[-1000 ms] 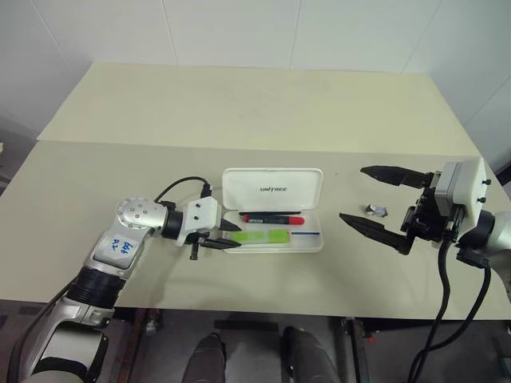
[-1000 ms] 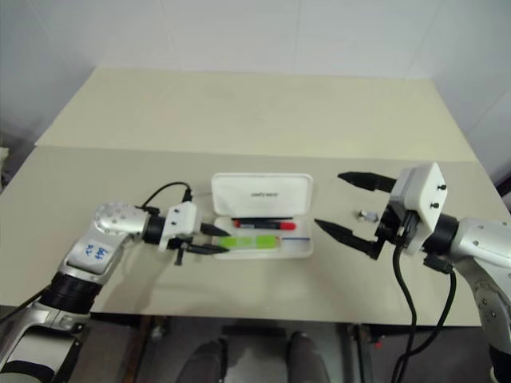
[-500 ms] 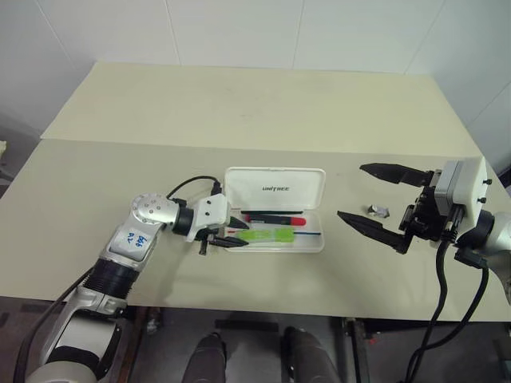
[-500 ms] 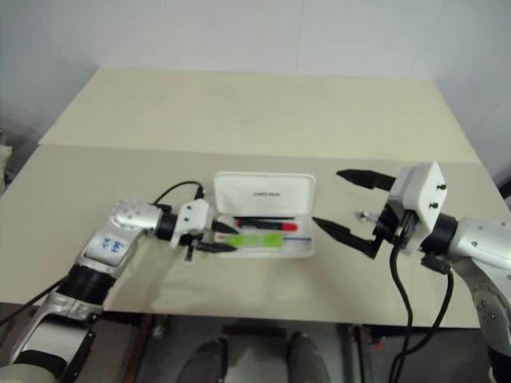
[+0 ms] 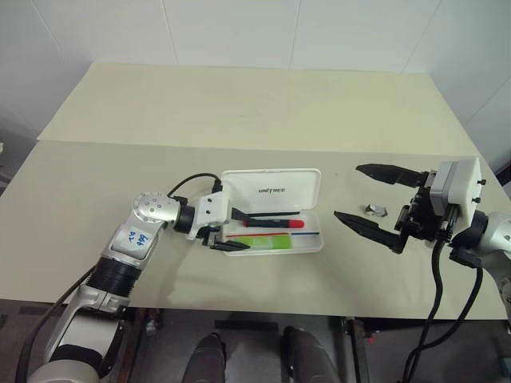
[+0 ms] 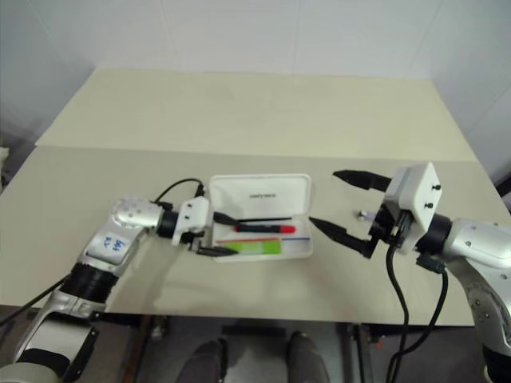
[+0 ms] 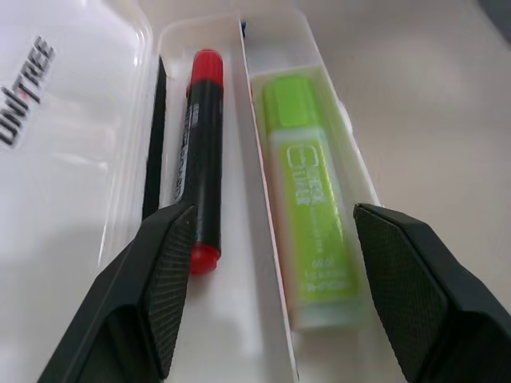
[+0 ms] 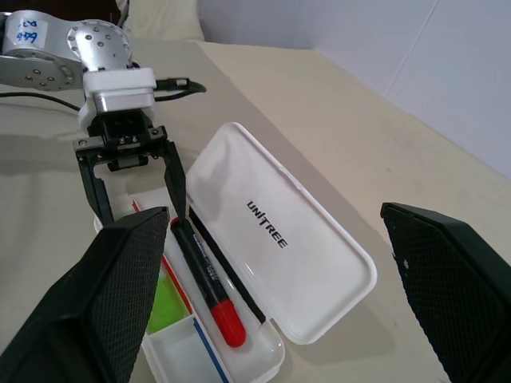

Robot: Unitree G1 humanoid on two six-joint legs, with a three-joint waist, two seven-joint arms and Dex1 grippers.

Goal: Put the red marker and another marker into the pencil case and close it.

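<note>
While silvery metal object point(image 5: 376, 211) lies beside right pincer point(image 5: 375, 199)

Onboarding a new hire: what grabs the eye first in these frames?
The open white pencil case mid-table, with the red marker and green highlighter lying inside. The left gripper sits open at the case's left end; the right gripper hangs wide open at the right, near a small silvery object.
</note>
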